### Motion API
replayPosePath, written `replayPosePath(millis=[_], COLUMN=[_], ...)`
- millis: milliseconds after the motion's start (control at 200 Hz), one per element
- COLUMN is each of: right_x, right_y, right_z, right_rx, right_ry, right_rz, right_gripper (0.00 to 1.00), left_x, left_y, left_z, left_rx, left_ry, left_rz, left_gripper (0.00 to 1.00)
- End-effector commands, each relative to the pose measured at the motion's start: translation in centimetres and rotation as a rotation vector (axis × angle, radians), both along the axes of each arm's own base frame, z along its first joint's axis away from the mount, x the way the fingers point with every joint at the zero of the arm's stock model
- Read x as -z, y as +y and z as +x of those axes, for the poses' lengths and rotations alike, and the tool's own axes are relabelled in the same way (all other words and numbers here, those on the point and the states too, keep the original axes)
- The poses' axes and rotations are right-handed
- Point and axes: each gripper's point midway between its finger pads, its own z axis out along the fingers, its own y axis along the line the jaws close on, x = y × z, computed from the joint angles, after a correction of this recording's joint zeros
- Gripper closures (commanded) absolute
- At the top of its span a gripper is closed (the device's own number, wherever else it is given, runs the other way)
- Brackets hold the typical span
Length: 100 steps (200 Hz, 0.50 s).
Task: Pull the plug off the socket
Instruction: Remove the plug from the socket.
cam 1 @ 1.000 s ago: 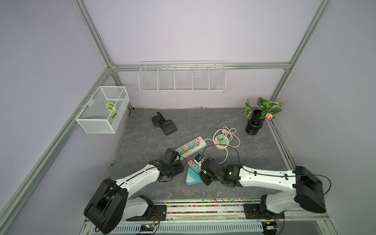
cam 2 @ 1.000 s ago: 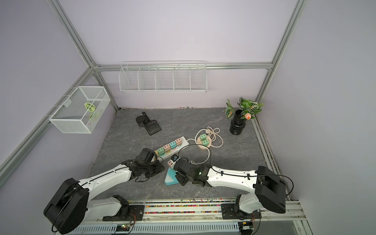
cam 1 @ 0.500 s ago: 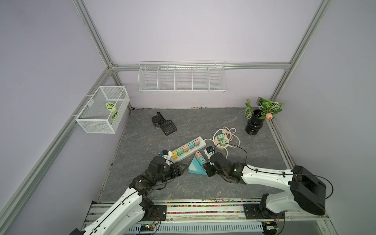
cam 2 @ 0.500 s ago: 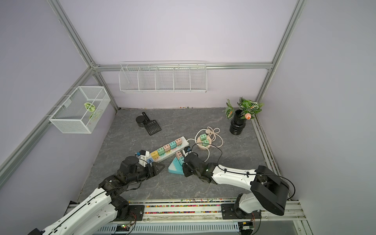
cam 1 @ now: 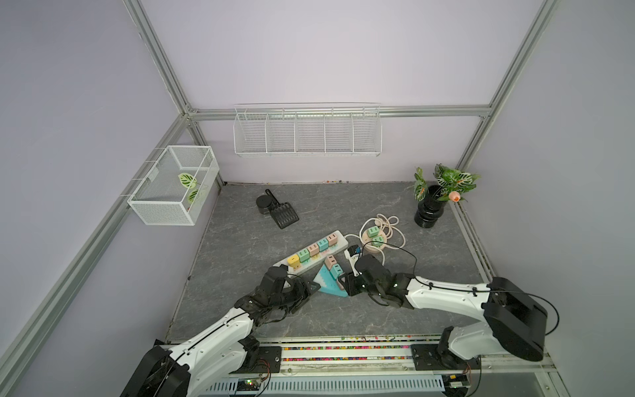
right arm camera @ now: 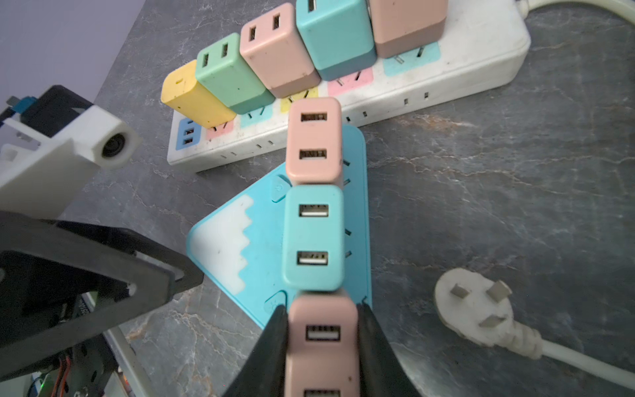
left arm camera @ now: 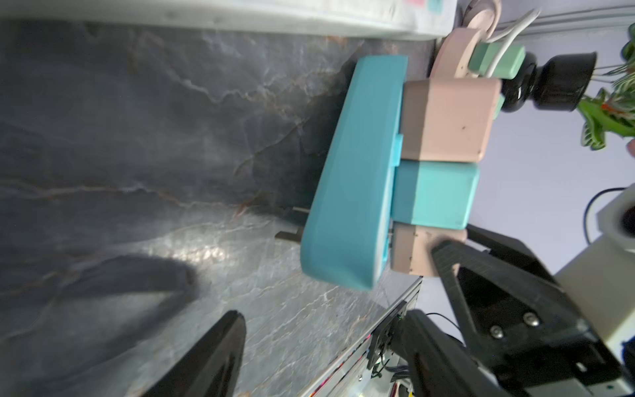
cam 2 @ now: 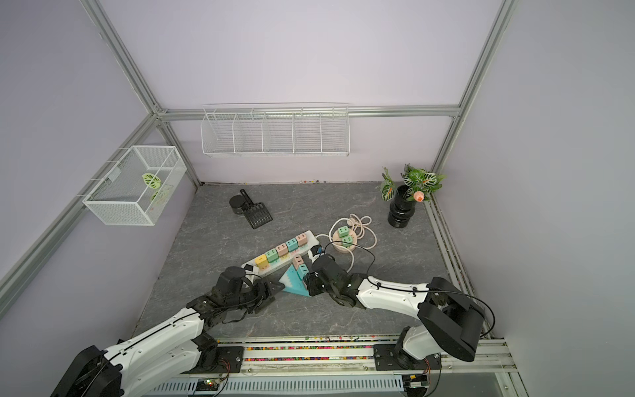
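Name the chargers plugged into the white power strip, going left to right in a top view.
yellow charger → green charger → middle pink charger → teal charger → end pink charger, nearest the cord.

1. Robotics lab test cell; an aluminium frame [cam 1: 429,110] boxes in plain lilac walls [cam 1: 326,51].
2. Left arm [cam 1: 220,335] and right arm [cam 1: 446,295], both white, are mounted on a front rail [cam 1: 343,350]; a bare circuit board [cam 1: 252,382] and loose wiring sit below it.
3. Grey stone-pattern mat [cam 1: 343,202] serves as the work floor; staged props: wire rack [cam 1: 307,137], mesh basket [cam 1: 165,192], potted plant [cam 1: 429,213].
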Motion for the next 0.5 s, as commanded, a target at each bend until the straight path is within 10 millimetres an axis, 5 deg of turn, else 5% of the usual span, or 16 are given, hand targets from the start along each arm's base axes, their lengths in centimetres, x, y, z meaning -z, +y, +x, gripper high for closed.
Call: replayPosePath(millis=[0, 220, 495], right_x=[-0.1, 0.3, 0.6], right_y=[0.7, 1.2, 2.0], right_z=[0.0, -0.3, -0.6], right_rx=[0.008, -0.002, -0.027], right_ry=[0.030, 0.048, 0.059], right_rz=[0.054, 0.047, 0.037], right_gripper=[0.93, 0.93, 0.93], left_x=[-0.4, 0.8, 1.6], left_y=[0.3, 0.3, 0.7], left_z=[1.6, 2.1, 3.4], left_rx=[-0.104, -0.147, -0.181], left_ry=[0.003, 0.072, 0.111], left_rz=[-0.022, -0.015, 0.052], left_gripper=[0.23, 0.25, 0.40])
